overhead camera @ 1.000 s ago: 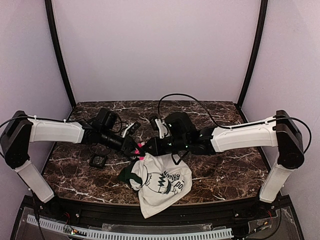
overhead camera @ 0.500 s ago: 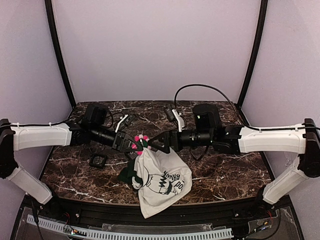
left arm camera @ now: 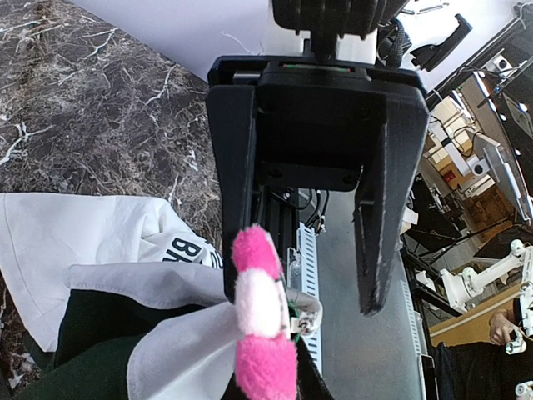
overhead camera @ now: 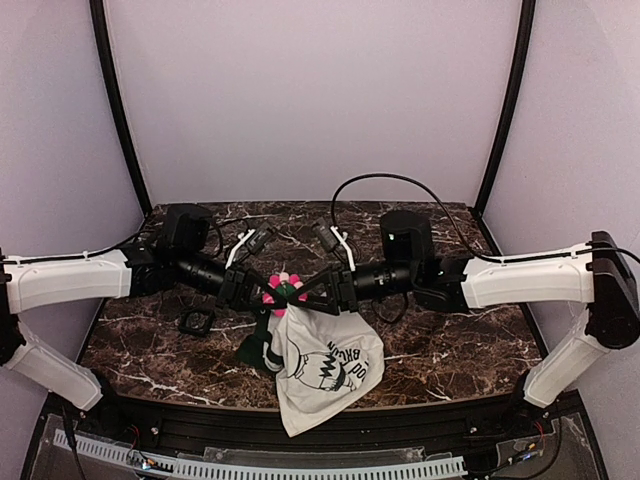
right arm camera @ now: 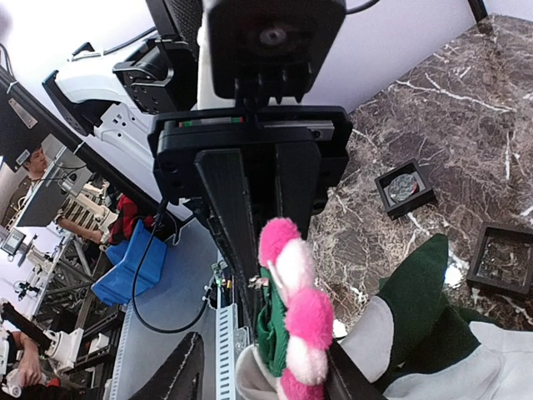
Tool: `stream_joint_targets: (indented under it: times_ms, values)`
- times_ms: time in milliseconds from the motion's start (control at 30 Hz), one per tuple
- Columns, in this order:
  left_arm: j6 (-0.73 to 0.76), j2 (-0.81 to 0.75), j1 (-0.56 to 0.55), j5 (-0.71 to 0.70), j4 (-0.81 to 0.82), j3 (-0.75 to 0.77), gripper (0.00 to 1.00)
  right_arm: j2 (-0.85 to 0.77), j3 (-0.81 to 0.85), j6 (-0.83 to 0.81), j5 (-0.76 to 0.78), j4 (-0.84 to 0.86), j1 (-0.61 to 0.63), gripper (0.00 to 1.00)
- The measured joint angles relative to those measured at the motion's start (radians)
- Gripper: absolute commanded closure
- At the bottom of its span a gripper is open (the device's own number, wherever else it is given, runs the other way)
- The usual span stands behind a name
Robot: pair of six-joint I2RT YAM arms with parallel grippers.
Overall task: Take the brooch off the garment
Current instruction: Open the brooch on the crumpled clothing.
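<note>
One shirt (overhead camera: 325,365) hangs partly lifted off the tabletop (overhead camera: 450,340). My left end effector (overhead camera: 258,292) is open. My right end effector (overhead camera: 301,296) is closed at the flower pin (overhead camera: 282,290).

a small black square frame (overhead camera: 196,320) lies flat on the dark, white-veined marble table (overhead camera: 430,370), left of centre.

The pink-and-white flower brooch (overhead camera: 283,290) sits on the raised, bunched corner of the white, green-sleeved shirt (overhead camera: 325,365), which drapes down onto the desk (overhead camera: 150,350), print facing up.
</note>
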Motion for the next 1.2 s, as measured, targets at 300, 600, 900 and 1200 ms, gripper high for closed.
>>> stream_joint_targets:
  times_ms: [300, 600, 900, 1200]
  values:
    - [0.036, -0.002, -0.018, -0.008, -0.027, 0.0, 0.99, 0.047, 0.004, 0.042, -0.016, 0.026, 0.013, 0.75]
    - [0.063, -0.006, -0.023, -0.016, -0.059, 0.0, 0.99, 0.069, 0.006, 0.07, -0.023, 0.042, 0.016, 0.85]
    - [0.085, -0.019, -0.024, -0.041, -0.111, 0.0, 0.99, 0.1, 0.026, 0.095, -0.031, 0.034, 0.016, 0.98]
    - [0.125, -0.019, -0.025, -0.105, -0.21, 0.0, 0.99, 0.171, 0.089, 0.138, -0.053, -0.055, 0.015, 1.0]
